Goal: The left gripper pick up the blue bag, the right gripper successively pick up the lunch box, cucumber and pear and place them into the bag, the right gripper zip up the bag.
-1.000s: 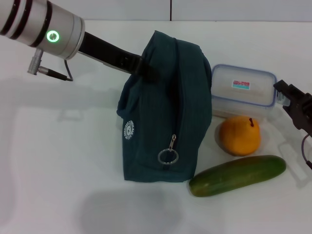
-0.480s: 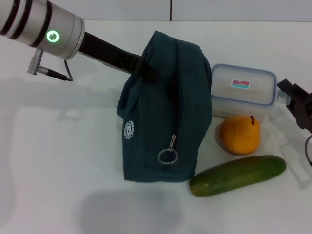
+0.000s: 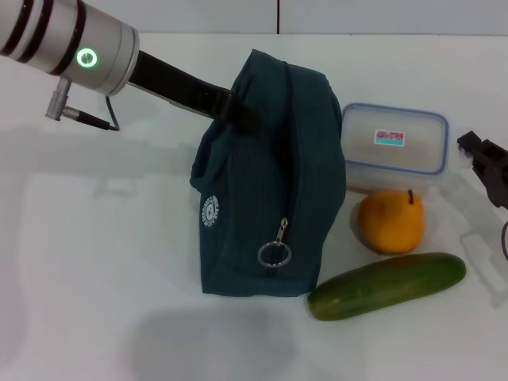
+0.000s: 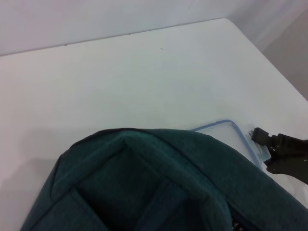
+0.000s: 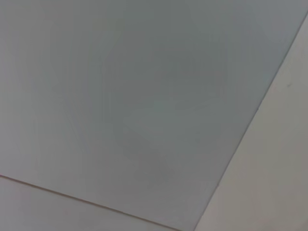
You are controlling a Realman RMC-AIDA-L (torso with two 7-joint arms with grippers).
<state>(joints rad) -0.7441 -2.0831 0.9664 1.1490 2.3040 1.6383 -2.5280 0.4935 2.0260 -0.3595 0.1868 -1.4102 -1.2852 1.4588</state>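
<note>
The blue bag (image 3: 270,198) stands upright in the middle of the white table, its zipper ring (image 3: 274,254) hanging at the front. My left gripper (image 3: 238,113) is shut on the bag's top edge and holds it up; the bag's open inside shows in the left wrist view (image 4: 130,192). The lunch box (image 3: 394,147) lies right of the bag, and also shows in the left wrist view (image 4: 238,137). The pear (image 3: 390,221) sits in front of it, and the cucumber (image 3: 387,284) lies in front of the pear. My right gripper (image 3: 474,152) is nearly shut and empty, just right of the lunch box, also seen in the left wrist view (image 4: 263,151).
The white table (image 3: 103,262) stretches left of and in front of the bag. The table's back edge and a wall seam (image 3: 278,24) run behind the bag. The right wrist view shows only a plain grey surface (image 5: 144,96).
My right gripper has drawn back to the right, away from the lunch box, toward the view's edge. The lunch box shifted slightly left. The left arm and bag have not moved.
</note>
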